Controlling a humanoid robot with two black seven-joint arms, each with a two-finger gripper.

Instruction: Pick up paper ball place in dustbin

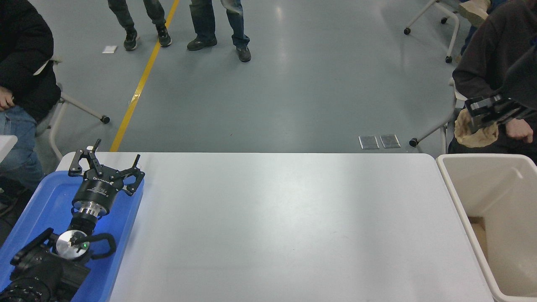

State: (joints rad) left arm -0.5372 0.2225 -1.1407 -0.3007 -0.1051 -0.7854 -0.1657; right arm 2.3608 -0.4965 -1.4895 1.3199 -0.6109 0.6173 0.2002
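Observation:
The tan-brown paper ball (pixel 476 135) is held in my right gripper (pixel 482 115), which is shut on it at the right edge, raised above the far rim of the cream-beige dustbin (pixel 457 201). The dustbin stands against the table's right end. The right arm itself is a dark blur at the right edge. My left gripper (pixel 105 165) is open and parked over the blue tray (pixel 50 197) at the lower left.
The white table (pixel 272 226) fills the middle. A seated person is behind the dustbin at the upper right, with a hand (pixel 520 130) close to the ball. Another person sits at the upper left. Two people stand farther back.

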